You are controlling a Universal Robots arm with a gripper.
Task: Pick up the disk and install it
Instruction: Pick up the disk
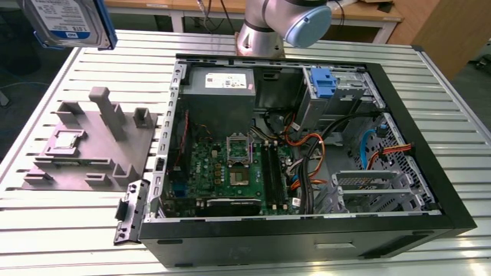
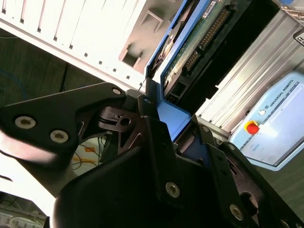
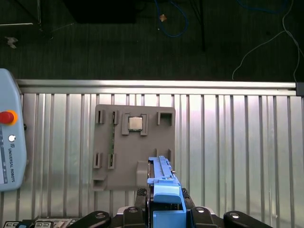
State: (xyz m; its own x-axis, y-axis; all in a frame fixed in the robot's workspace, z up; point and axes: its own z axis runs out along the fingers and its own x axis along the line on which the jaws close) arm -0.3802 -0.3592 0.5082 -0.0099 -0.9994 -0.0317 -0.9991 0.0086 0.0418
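The ribbed metal surface carries an open computer case. A grey fixture tray stands just beside the case, on the exterior view's left.

**Progress.** Pick-up is judged complete. The disk is lifted clear of the surface at the exterior view's upper left, well apart from the case. In the second wrist view the claw is clamped on the disk by its blue rail, with a black finger on either side. The first wrist view shows the disk edge-on over the fixture tray. Installation is not yet done, as no drive body sits in the case.

**Containers.**
- The case holds a motherboard, a power supply and loose cables.
- An upright blue latch stands at the drive cage.
- The tray holds a small square chip in one pocket.
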